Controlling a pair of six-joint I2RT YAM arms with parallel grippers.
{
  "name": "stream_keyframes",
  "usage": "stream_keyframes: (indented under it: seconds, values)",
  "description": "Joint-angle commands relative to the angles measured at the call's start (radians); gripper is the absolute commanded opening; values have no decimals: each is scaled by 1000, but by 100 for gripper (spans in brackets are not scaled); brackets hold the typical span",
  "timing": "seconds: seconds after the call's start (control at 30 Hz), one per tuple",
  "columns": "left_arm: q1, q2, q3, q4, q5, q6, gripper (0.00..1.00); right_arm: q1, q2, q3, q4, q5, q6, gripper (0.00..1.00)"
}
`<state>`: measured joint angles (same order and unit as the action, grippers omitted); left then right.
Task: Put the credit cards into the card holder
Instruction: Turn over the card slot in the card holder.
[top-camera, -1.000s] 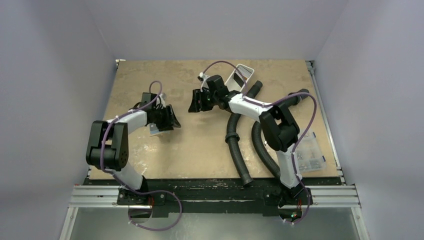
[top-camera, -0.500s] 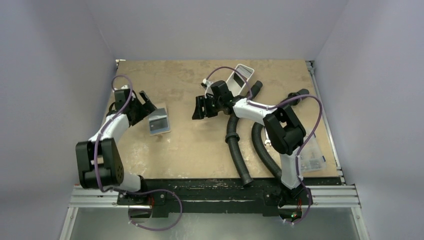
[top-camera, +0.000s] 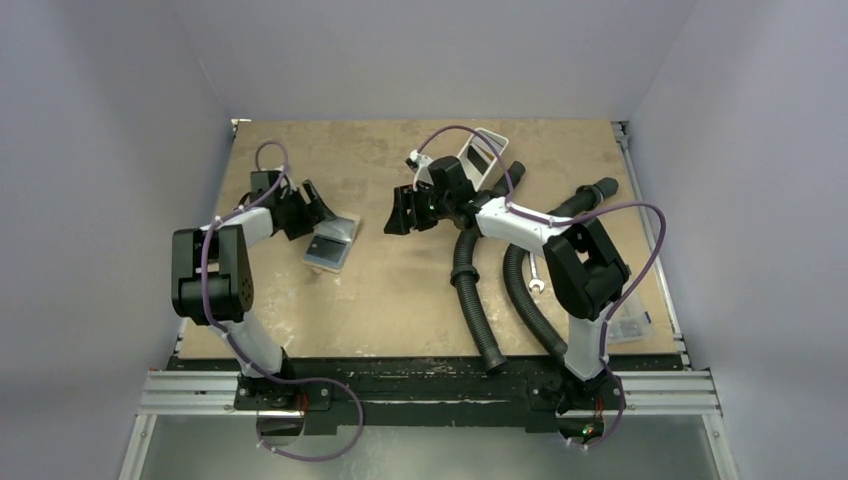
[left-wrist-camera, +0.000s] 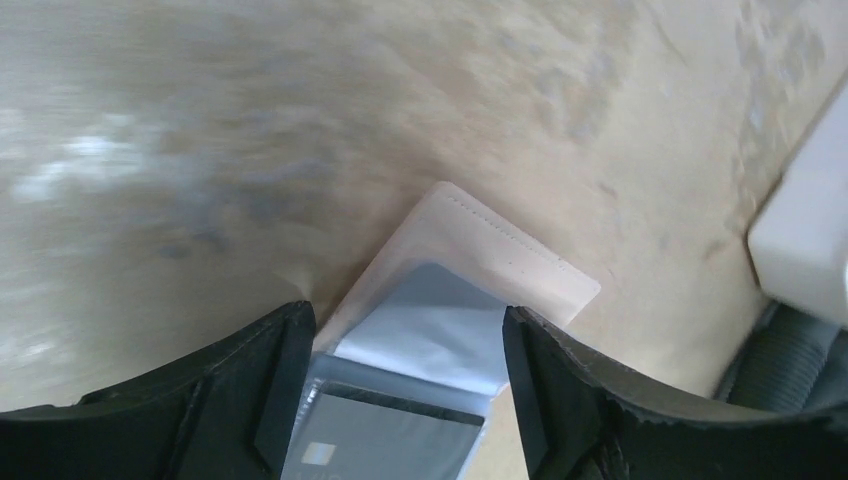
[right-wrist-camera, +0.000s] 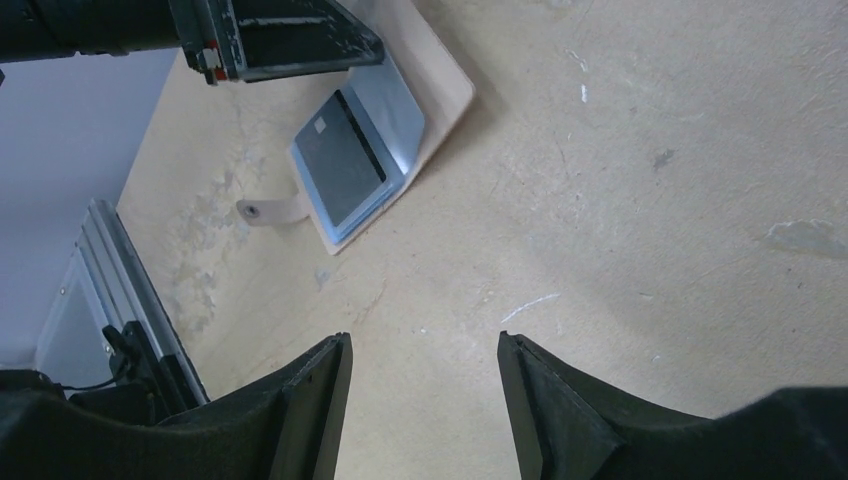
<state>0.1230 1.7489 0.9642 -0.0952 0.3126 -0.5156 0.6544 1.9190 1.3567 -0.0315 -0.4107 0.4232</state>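
The left hand (left-wrist-camera: 402, 315) hangs with its jaws spread wide and nothing between them, low over the card holder (left-wrist-camera: 505, 262), one finger on each side of the holder's near end and, as far as the wrist view shows, just clear of it. The card holder lies unfolded and flat on the worktop (right-wrist-camera: 650, 150), lining up; a light blue plastic flap of it stands partly raised toward the bare leaf, and a dark card (left-wrist-camera: 385, 440) overlaps the flap's end on the side away from that leaf. How deep the dark card sits in its pocket I cannot tell, and no orange-tan card shows in any view. The snap tab (right-wrist-camera: 265, 210) sticks out flat from the holder's edge on the dark card's side. The right hand (right-wrist-camera: 422, 345) is well apart from the holder, on the side opposite the left hand, jaws parted and empty, pointing toward it. Farther beyond that hand lie black corrugated hoses (top-camera: 468, 290) and a white tray (top-camera: 478, 152). The likely trouble is at the left fingers: they straddle the holder so closely that a sideways or dropping move could catch the leaf's edge, skew the holder or drag a card partly out. If the card is only shallowly tucked, any such nudge may spill it. Another card may also be left to find.
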Motion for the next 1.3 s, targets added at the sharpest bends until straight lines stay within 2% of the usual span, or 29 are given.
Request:
stream_keyframes:
  seconds: [0.0, 0.1, 0.23, 0.3, 0.4, 0.57, 0.67, 0.73, 0.83, 0.9, 1.0, 1.07, 1.27]
  values:
    - [-111, 20, 38, -49, 155, 143, 72, 0, -20, 5, 8, 3, -46, 64]
    - [-192, 10, 36, -116, 179, 181, 72, 0, -20, 3, -10, 12, -64, 64]
    - [-197, -73, -35, -129, 220, 181, 75, 17, -24, 11, -34, 49, -81, 63]
    - [-196, -141, -37, -166, 164, 187, 80, 41, -18, 27, -40, 61, -71, 62]
    - [-195, -237, -10, -240, 62, 176, 84, 81, -2, 39, -22, 52, -10, 51]
    - [-191, -395, -27, -323, -118, 110, 84, 177, 3, 49, 27, 84, 50, 43]
    - [-167, -446, -83, -348, -152, 60, 81, 208, 40, 104, 26, 84, 58, 39]
    - [-113, -481, -144, -344, -129, 27, 74, 225, 77, 149, 18, 80, 64, 37]
    - [-32, -527, -219, -308, -39, -26, 64, 242, 152, 215, -3, 84, 75, 31]
    - [-27, -537, -257, -269, 37, -47, 60, 243, 185, 239, -17, 94, 84, 26]
    - [-27, -520, -300, -217, 151, -68, 52, 235, 198, 220, -27, 150, 111, 20]
    - [-29, -508, -317, -207, 180, -71, 46, 223, 190, 176, -28, 186, 111, 17]
    - [-43, -520, -342, -181, 165, -74, 44, 184, 197, 92, -6, 182, 116, 13]
